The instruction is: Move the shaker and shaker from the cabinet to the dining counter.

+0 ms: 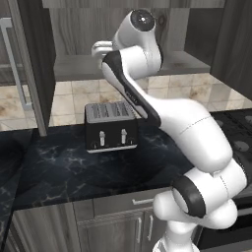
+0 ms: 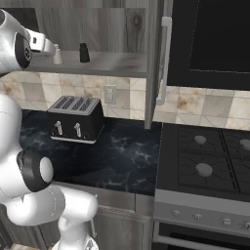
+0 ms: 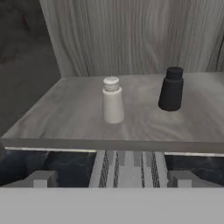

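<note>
Your white shaker (image 3: 112,101) stood upright on the grey shelf (image 3: 65,113) of the open cabinet (image 2: 97,29), near the centre of the hand view, with the black shaker (image 3: 170,89) upright to its right and a little farther back, the two apart and not touching. In the right base view you saw the same pair at the upper left, the white shaker (image 2: 57,54) just beside the tip of the hand and the black shaker (image 2: 84,52) to its right. Your gripper (image 2: 49,47) sat at shelf height just short of the white one, its jaws spread wide and holding nothing. In the left base view the arm (image 1: 162,113) rose from the lower right and reached up to the shelf at upper centre. Below the shelf, a black toaster (image 2: 75,118) with four slots stood on the black marble worktop (image 2: 127,156) against beige tiles (image 2: 195,105). A cooktop (image 2: 210,156) lay at the right of the right base view.
</note>
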